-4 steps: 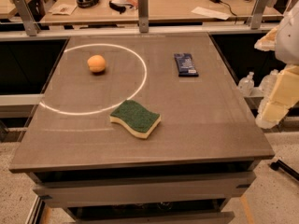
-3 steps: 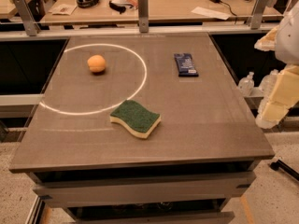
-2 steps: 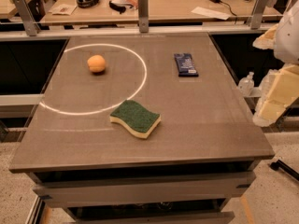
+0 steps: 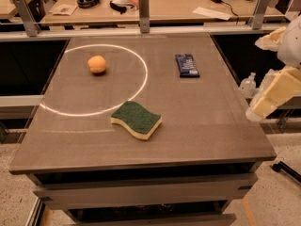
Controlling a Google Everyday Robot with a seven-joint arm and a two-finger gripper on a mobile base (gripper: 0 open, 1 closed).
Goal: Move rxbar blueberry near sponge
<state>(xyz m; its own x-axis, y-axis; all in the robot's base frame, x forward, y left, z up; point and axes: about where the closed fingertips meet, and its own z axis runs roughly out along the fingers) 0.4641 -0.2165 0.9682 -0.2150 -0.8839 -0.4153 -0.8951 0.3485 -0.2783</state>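
Observation:
The rxbar blueberry (image 4: 186,65), a flat dark blue bar with pale print, lies on the far right part of the grey table (image 4: 211,126). The sponge (image 4: 136,119), green on top over pale yellow foam, lies near the table's middle front, well apart from the bar. My gripper (image 4: 270,95) is a cream-coloured shape at the right edge of the view, beyond the table's right side and above floor level. It holds nothing that I can see and is well to the right of and nearer than the bar.
A round orange fruit (image 4: 97,64) sits inside a white circle (image 4: 141,86) marked on the table's left half. A cluttered desk (image 4: 188,6) with metal posts stands behind the table. A clear bottle (image 4: 248,84) stands on a ledge at the right.
My gripper has drifted slightly to the left, toward the table's right edge. The bar, the sponge and the fruit have not moved.

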